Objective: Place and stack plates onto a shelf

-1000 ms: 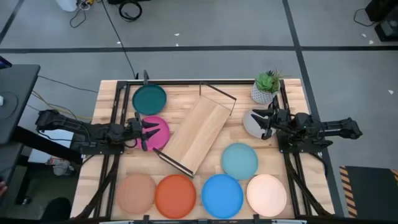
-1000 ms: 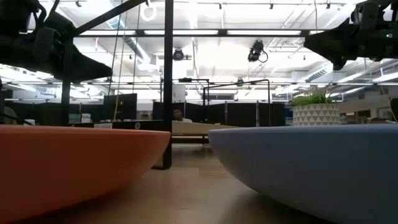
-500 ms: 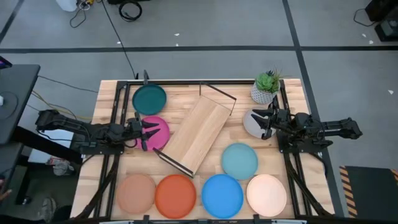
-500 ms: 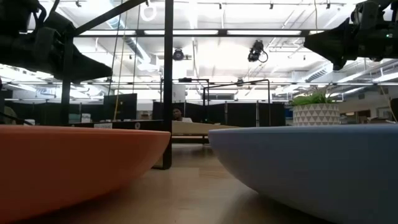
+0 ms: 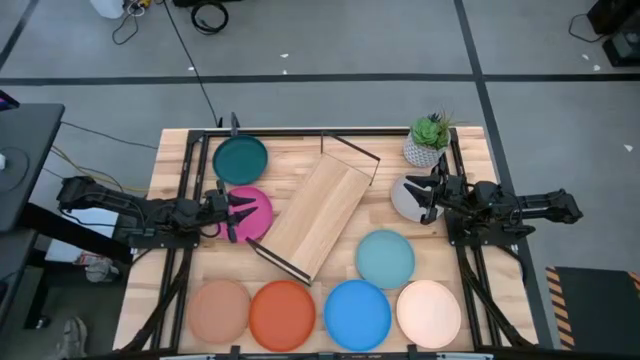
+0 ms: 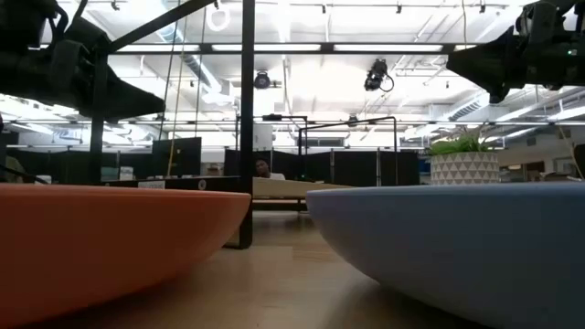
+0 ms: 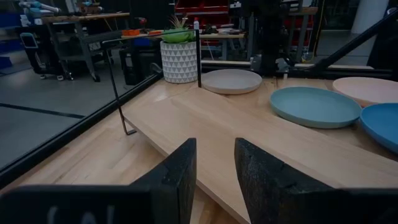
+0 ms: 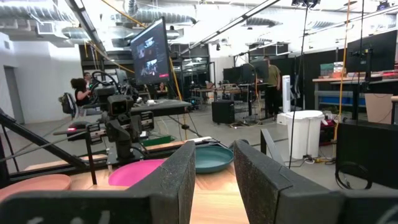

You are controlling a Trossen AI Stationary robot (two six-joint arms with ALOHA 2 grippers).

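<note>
In the high view the shelf (image 5: 318,215) stands slantwise on its black legs at mid-table. Around it lie the plates: teal (image 5: 240,160), magenta (image 5: 256,214), grey (image 5: 403,198), light blue (image 5: 385,258), and tan (image 5: 220,310), orange (image 5: 282,314), blue (image 5: 357,313) and cream (image 5: 429,312) in a row along the near edge. My left gripper (image 5: 234,213) hangs open over the magenta plate's left part. My right gripper (image 5: 430,194) hangs open over the grey plate's right part. The left wrist view looks along the shelf board (image 7: 249,137) toward the grey plate (image 7: 231,81).
A small white pot with a green plant (image 5: 430,140) stands at the far right corner, close to the grey plate. Black frame rails run along the table's left and right sides. The low view is filled by the orange plate (image 6: 110,238) and blue plate (image 6: 457,247).
</note>
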